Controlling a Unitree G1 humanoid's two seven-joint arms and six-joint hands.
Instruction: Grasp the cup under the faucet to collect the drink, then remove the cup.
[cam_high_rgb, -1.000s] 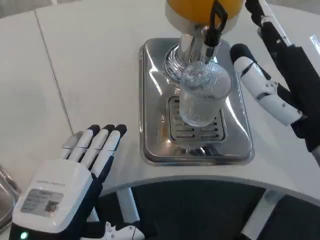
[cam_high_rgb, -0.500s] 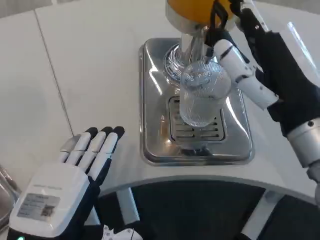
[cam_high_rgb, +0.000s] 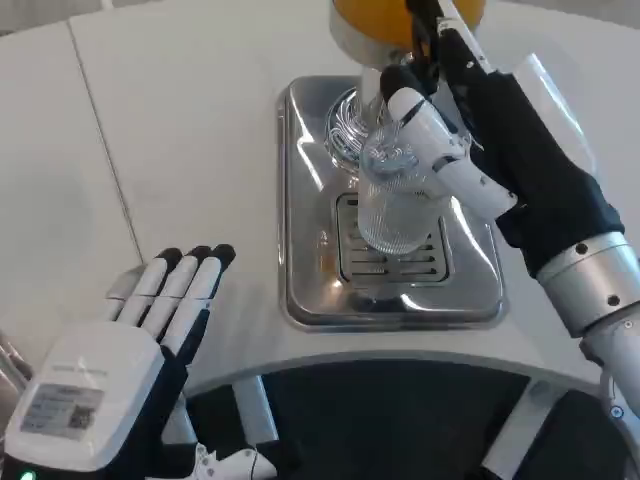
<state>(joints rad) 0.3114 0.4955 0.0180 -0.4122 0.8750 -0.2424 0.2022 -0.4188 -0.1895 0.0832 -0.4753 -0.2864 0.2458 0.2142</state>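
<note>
The right robot hand (cam_high_rgb: 470, 150) reaches in at the faucet handle, fingers above the cup's rim; whether it grips cannot be told. The cup stands on the tray (cam_high_rgb: 310, 200) under the faucet (cam_high_rgb: 385, 85). The left robot hand (cam_high_rgb: 130, 350) is held above the counter (cam_high_rgb: 180, 130), fingers straight and empty.

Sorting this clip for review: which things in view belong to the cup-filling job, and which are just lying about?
Part of the job:
clear ribbed cup on the drip grille
faucet
orange drink tank
steel drip tray
right hand, reaching in at the faucet handle

Not in use:
left hand, held above the white table
</note>
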